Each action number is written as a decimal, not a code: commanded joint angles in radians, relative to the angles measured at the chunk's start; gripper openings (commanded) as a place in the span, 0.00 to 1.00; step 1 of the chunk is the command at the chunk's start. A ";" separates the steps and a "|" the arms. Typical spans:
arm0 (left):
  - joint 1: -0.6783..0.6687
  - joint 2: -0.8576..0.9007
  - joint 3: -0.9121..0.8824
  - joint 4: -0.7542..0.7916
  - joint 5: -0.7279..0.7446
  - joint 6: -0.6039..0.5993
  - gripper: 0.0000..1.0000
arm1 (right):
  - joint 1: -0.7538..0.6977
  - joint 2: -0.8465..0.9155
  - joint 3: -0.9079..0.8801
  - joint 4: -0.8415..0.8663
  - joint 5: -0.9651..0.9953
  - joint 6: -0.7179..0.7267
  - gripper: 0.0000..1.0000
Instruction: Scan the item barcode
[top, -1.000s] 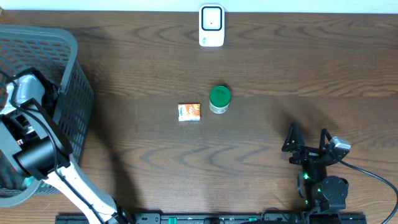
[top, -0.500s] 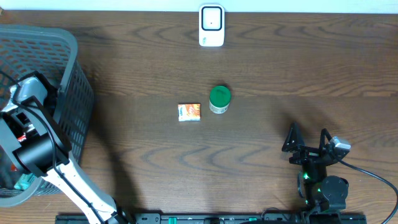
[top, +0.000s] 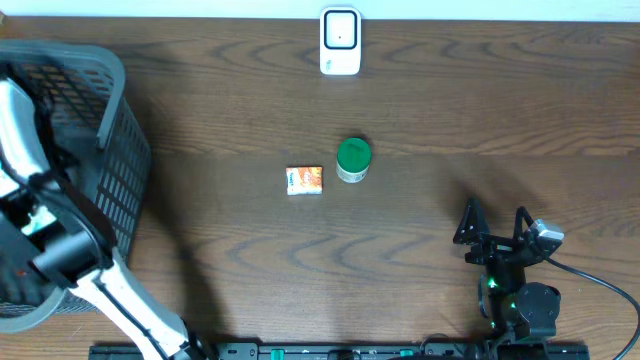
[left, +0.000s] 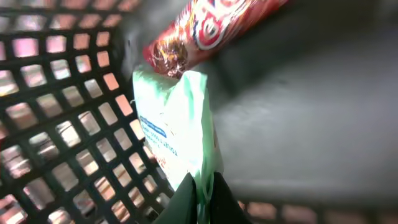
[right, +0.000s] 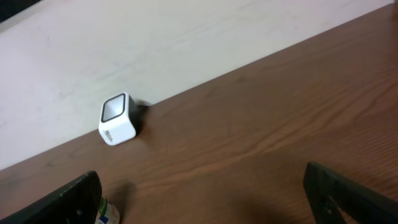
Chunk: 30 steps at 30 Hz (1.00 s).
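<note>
Inside the basket (top: 128, 150), left jaws pinched a pale green packet (left: 177, 124); right jaws stood wide above the tabletop (right: 249, 124).

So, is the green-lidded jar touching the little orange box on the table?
No, the jar stands just right of the box, with a clear gap between them.

There's the packet (left: 177, 134), pale green with blue print, down in the basket (left: 56, 124) against its mesh wall, lower edge pinched tight by the left gripper (left: 202, 190). The scanner (top: 340, 41), a small white box with a dark window, stands upright at the table's (top: 450, 120) far edge.
</note>
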 joint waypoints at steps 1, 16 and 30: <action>-0.032 -0.177 0.074 -0.008 0.083 -0.008 0.07 | 0.002 -0.003 -0.002 -0.003 0.009 0.001 0.99; -0.217 -0.658 0.073 0.284 0.515 0.056 0.07 | 0.002 -0.003 -0.002 -0.003 0.008 0.001 0.99; -0.811 -0.618 -0.013 0.621 0.851 0.121 0.07 | 0.002 -0.003 -0.002 -0.003 0.009 0.001 0.99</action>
